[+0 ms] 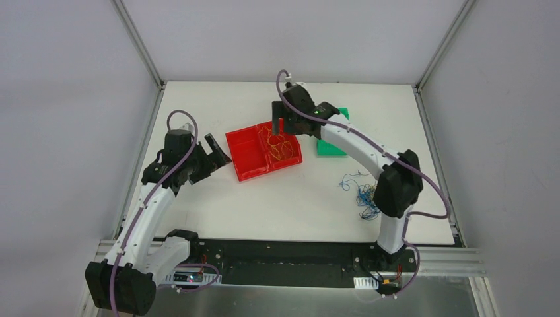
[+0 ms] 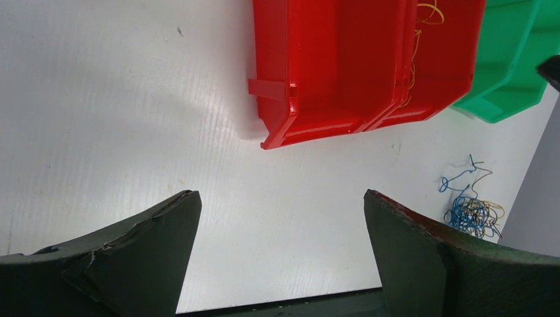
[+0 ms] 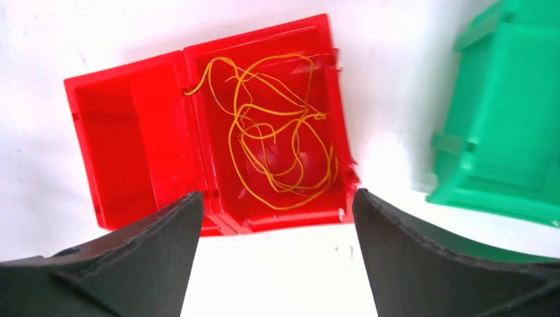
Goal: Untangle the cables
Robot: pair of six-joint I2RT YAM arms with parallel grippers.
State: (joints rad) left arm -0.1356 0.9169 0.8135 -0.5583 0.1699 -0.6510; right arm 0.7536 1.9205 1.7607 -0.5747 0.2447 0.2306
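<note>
Right hand (image 3: 275,198) is open and holding nothing. It hangs right above the red bin (image 3: 119,145). The yellow wires (image 3: 277,152) lie as one loose curl in that bin's right compartment, and one loop crosses the divider toward the empty left side. They aren't touching the fingers.

Left hand (image 2: 280,195) is also open and empty, high over the desk (image 1: 297,205), just left of the red bin.

The green bin (image 3: 508,132) sits just right of the red one. I can't see inside it.

The rest of the job, as I read it, is the blue tangle (image 2: 470,211) on the desk, near-right by the right arm's elbow. A few yellow and dark strands are mixed in.

Advice:
- stay up clear of the bin so no yellow loop snags a finger
- at the tangle, grab one stray end at the edge, not the core
- bring your left hand over to pin the clump, then pull slowly and low
- if the clump drags along, stop and regrip

I can't read any brand, label or writing on the bins or arms.
</note>
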